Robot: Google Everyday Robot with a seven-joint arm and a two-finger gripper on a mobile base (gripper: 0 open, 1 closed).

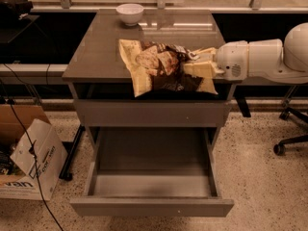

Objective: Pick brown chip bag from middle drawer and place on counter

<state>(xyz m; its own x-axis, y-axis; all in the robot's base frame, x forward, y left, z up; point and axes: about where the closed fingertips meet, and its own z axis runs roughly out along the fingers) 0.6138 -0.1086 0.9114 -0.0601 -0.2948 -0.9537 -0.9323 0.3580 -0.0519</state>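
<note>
The brown chip bag (159,66), dark brown with pale yellow ends, hangs in the air over the front edge of the counter (101,52). My gripper (198,64) reaches in from the right on a white arm and is shut on the bag's right end. The bag's left end droops down past the counter's front edge. The middle drawer (152,206) is pulled out below, and nothing lies in it.
A white bowl (130,12) stands at the back of the counter. A cardboard box (29,162) and cables lie on the floor at the left. An office chair base (288,143) stands at the right.
</note>
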